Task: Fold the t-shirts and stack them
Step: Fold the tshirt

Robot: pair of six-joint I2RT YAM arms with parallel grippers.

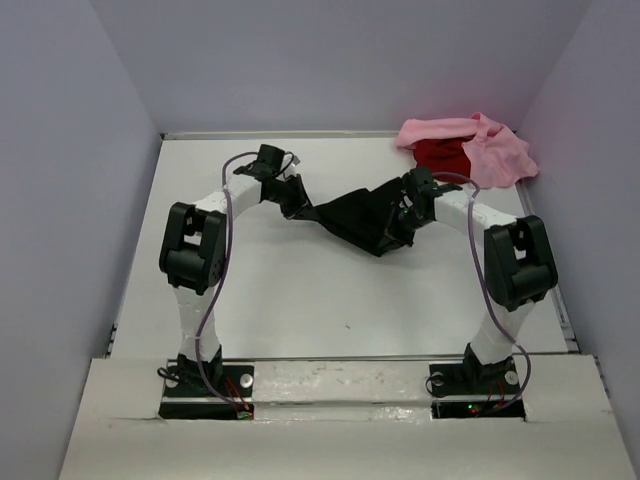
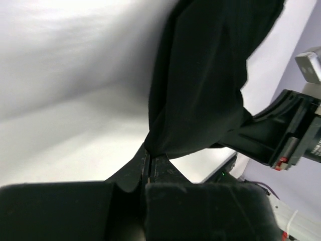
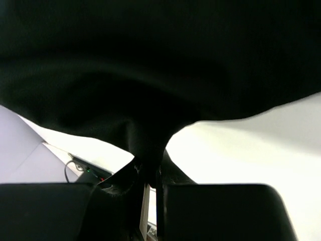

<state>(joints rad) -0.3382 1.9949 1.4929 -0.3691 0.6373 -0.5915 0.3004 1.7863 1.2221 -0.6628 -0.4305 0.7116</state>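
black t-shirt point(image 1: 355, 215) strung between the two arms around mid-table, bunched and sagging in the middle, lifted off the white table point(image 1: 300, 310). left gripper point(image 1: 293, 200) pinched tight on the left end of the cloth, jaws down to a sliver in the wrist view, fabric gathered right at the tips. right gripper point(image 1: 402, 222) clamped narrow on the right end, black cloth draping across most of its wrist view. over in the far right corner, pink t-shirt point(image 1: 495, 150) heaped loose against the wall, red t-shirt point(image 1: 440, 152) tucked under it and peeking out on the near left side, well apart from the black one. plain pale lavender walls point(image 1: 350, 60) boxing in the table on left, far and right. matte white surface, brightly lit. arm bases bolted to a pale ledge point(image 1: 340, 385) along the near edge.
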